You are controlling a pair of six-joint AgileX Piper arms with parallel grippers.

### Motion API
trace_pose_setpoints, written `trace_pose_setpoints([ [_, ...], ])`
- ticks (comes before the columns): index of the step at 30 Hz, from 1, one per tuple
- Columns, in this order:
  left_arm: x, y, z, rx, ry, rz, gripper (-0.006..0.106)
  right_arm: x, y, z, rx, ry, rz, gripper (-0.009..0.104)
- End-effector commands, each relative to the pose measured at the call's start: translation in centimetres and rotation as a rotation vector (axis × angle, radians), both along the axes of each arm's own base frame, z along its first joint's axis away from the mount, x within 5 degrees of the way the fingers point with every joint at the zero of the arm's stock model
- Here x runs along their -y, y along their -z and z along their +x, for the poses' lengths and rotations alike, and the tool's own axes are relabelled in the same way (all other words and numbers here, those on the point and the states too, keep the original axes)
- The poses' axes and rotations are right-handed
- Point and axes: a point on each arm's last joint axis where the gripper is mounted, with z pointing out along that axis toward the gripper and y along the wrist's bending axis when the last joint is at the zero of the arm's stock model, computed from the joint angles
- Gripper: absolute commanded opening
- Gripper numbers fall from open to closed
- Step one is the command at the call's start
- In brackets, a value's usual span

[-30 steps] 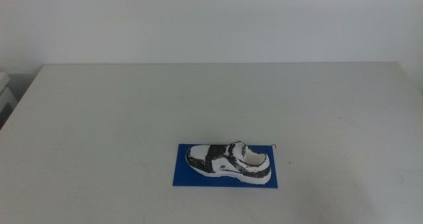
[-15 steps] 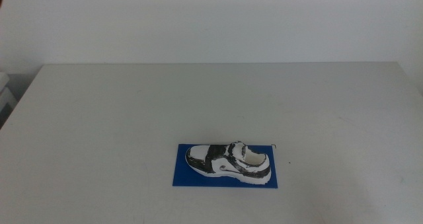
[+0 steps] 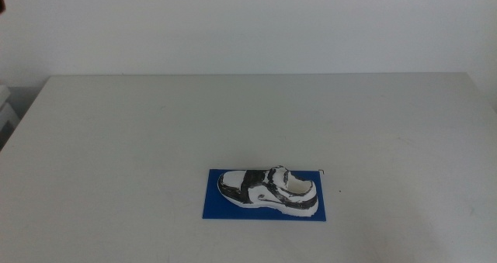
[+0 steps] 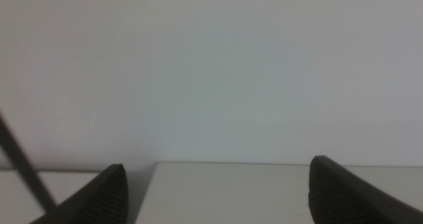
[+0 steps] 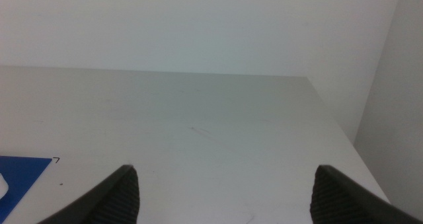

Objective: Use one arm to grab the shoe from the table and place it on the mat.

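Observation:
The white shoe [image 3: 269, 191] with black patches lies on its sole on the blue mat [image 3: 214, 205], near the front middle of the table [image 3: 155, 131]. Only the tip of the left arm shows in the middle view. The left gripper [image 4: 218, 184] is open with nothing between its jaws, facing the wall over the table's edge. The right gripper [image 5: 225, 191] is also open and empty, held above the table's right part. A corner of the mat [image 5: 23, 178] shows in the right wrist view, off to one side of that gripper.
A white object [image 3: 6, 112] stands beyond the table's left edge. The table's right edge [image 5: 337, 128] runs close to the right gripper, with a wall beyond it.
A small dark shape has come into the middle view's top left corner. The shoe and the mat have not moved.

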Motion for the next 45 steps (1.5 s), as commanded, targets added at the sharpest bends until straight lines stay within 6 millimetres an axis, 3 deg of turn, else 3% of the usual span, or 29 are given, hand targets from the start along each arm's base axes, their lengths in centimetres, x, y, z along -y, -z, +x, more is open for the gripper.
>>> trace_pose_setpoints([
  [1, 0.1, -1.1, -1.3, 0.122, 0.101, 0.003, 0.093, 0.1, -1.2, -0.2, 0.109, 0.007, -0.025, 0.066],
  [5, -1.4, 1.0, -2.1, 0.160, 0.106, -0.041, 0.093, 0.1, -1.2, -0.2, 0.109, 0.007, -0.025, 0.066],
  [9, -2.4, 3.1, -4.6, 0.232, 0.099, -0.045, 0.093, 0.1, -1.2, -0.2, 0.109, 0.007, -0.025, 0.066],
  [15, -2.1, 6.2, -8.8, 0.391, 0.148, 0.019, 0.093, 0.1, -1.2, -0.2, 0.109, 0.007, -0.025, 0.066],
  [19, -2.1, 9.5, -11.2, 0.424, 0.145, 0.010, 0.093, 0.1, -1.2, -0.2, 0.109, 0.007, -0.025, 0.066],
  [25, -2.1, 14.2, -12.6, 0.392, 0.145, -0.022, 0.093, 0.1, -1.2, -0.2, 0.109, 0.007, -0.025, 0.066],
  [38, -2.1, 21.6, -14.6, 0.354, 0.137, -0.054, 0.093, 0.1, -1.2, -0.2, 0.109, 0.007, -0.025, 0.066],
  [45, -2.1, 22.2, -14.7, 0.320, 0.135, -0.053, 0.093, 0.1, -1.2, -0.2, 0.109, 0.007, -0.025, 0.066],
])
